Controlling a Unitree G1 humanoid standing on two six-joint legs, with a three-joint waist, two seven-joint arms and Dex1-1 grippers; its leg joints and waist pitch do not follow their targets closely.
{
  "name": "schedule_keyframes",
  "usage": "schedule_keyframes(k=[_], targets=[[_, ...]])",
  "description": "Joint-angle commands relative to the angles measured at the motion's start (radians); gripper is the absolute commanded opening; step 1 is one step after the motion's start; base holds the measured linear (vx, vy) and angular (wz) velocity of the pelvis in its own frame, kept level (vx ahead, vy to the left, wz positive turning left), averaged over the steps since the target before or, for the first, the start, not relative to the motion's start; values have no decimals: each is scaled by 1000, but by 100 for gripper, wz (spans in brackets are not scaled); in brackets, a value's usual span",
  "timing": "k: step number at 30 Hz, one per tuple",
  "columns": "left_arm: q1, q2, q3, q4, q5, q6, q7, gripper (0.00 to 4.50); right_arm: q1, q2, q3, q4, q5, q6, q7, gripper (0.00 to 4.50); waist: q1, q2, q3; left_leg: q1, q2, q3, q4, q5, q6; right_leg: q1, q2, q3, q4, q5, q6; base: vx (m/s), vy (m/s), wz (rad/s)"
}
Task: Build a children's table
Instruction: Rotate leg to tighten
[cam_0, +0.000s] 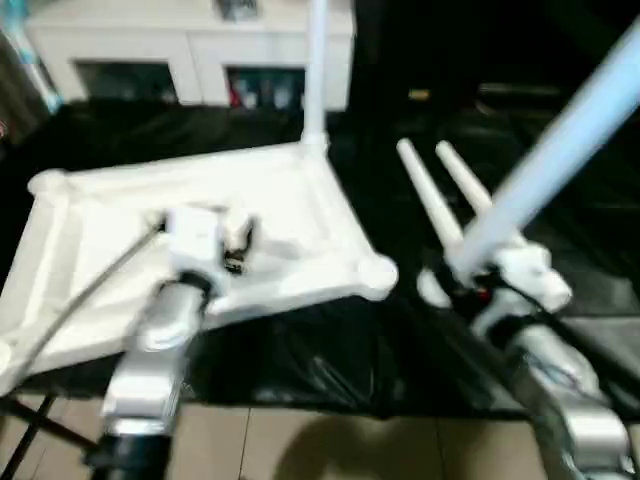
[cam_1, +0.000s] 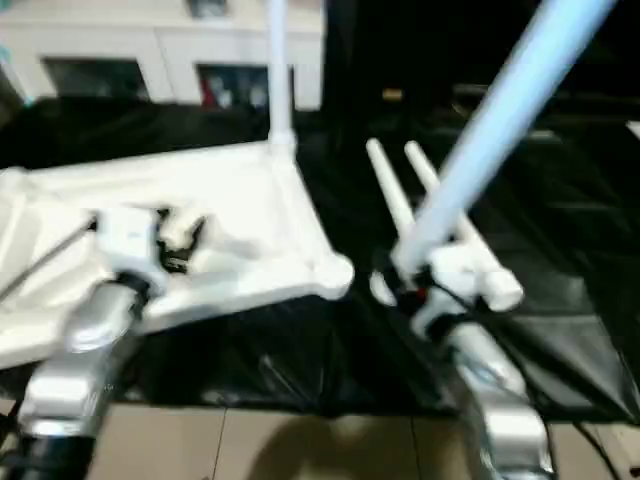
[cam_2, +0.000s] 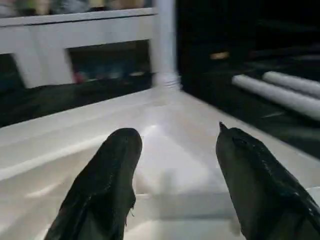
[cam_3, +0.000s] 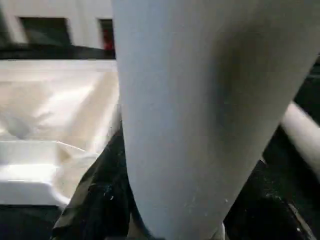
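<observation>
The white plastic tabletop (cam_0: 260, 215) lies upside down on a black cloth (cam_0: 330, 355), its ribbed underside up and its left side tilted a little toward the near edge. Round sockets sit at its corners; the near right socket (cam_0: 377, 275) is empty, and so is the far left socket (cam_0: 47, 183). One tapered white leg (cam_0: 316, 70) stands upright in the far right corner socket.

The left gripper (cam_2: 175, 175) hovers over the middle of the tabletop's underside, its two black fingers (cam_2: 107, 185) spread apart with nothing between them; they do not touch the plastic.

To the right of the tabletop, the right gripper (cam_0: 480, 285) is closed around the thick end of a second leg (cam_0: 560, 150), which slants up and away to the right. In the right wrist view that held leg (cam_3: 200, 115) rises straight out from between the black fingers (cam_3: 97, 200).

Two more spare legs (cam_0: 440, 205) lie side by side on the cloth, between the tabletop's right edge and the held leg, their narrow ends pointing far.

Behind the cloth stands a white cabinet (cam_0: 190, 50) with glass-fronted doors. Pale floor tiles (cam_0: 300, 445) show at the near edge.
</observation>
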Motion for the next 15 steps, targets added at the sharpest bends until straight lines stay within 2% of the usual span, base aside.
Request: schedule_keyframes(k=[1,2,3,4,5,6,7,8,9,10,11,12,13,14,15], targets=[[21,17,22,-22,1,-1,5,287,-19,5,30,6,-6,-9,9,191,8,9,-53,-51,26,-21,-105,153,89,75,-70,6,-83,249,-161,62,5,-7],[21,17,22,-22,1,-1,5,287,-19,5,30,6,-6,-9,9,191,-20,38,-58,22,79,-71,-127,117,153,27,-38,-24,-39,108,-116,79,9,-7],[22,18,22,-24,1,0,4,287,-20,5,31,7,-6,-9,9,191,-42,35,-59,73,113,-108,-135,94,221,-17,-38,-32,-10,52,-116,95,4,-2],[23,20,22,-27,1,1,2,287,-24,6,32,7,-5,-7,10,191,-70,25,-71,138,156,-160,-142,83,356,-71,-59,-33,35,-17,-104,95,4,-2],[24,20,22,-27,1,1,1,287,-26,7,33,6,-5,-5,11,191,-75,23,-69,147,163,-169,-138,112,411,-92,-68,-29,50,-24,-80,67,9,0],[22,22,25,-27,-1,-1,-1,287,-32,7,34,6,-5,-4,13,191,-77,6,-62,134,161,-164,-134,151,472,-107,-91,-7,54,3,-38,0,0,0],[20,23,27,-26,-3,-2,-1,287,-35,7,36,6,-5,-3,14,191,-65,-24,-49,68,83,-93,-111,83,403,-60,-120,27,-33,96,-63,0,0,0],[20,23,27,-26,-3,-2,-1,287,-35,7,36,6,-5,-3,14,191,-29,-53,-44,-40,-29,-11,-36,8,272,54,-162,88,-116,16,-105,0,0,0],[20,23,27,-26,-3,-2,-1,287,-35,7,36,6,-5,-3,14,191,-6,-39,-50,-55,-20,-17,-5,23,212,83,-207,113,-138,-66,-135,33,-63,6],[19,23,29,-26,-3,-2,-2,287,-37,6,36,6,-5,-3,15,191,-3,-44,-41,-66,-10,-22,1,34,162,89,-213,117,-149,-146,-146,33,-63,6],[19,23,29,-26,-3,-2,-2,287,-37,6,36,6,-5,-3,15,191,-1,-31,-42,-72,-2,-28,-27,81,97,100,-177,84,-145,-215,-159,25,-54,2],[15,27,32,-25,-18,9,-18,287,-43,3,34,11,-2,-3,15,191,-7,-10,-35,-49,17,-27,-87,92,73,81,-133,40,-142,-207,-163,50,-8,0],[14,27,32,-25,-21,11,-21,287,-44,2,33,12,-2,-4,15,191,-15,7,-42,-10,34,-32,-120,101,67,50,-89,9,-113,-95,-155,50,-8,0],[-7,41,30,-9,-40,26,-57,287,-57,-4,32,23,9,-1,28,191,-22,11,-64,24,51,-47,-118,165,110,33,-81,-2,-70,94,-165,77,15,7],[-7,41,30,-9,-40,26,-57,287,-57,-4,32,23,9,-1,28,191,-27,12,-68,28,55,-56,-112,236,138,21,-78,-3,-53,194,-167,82,26,7]])
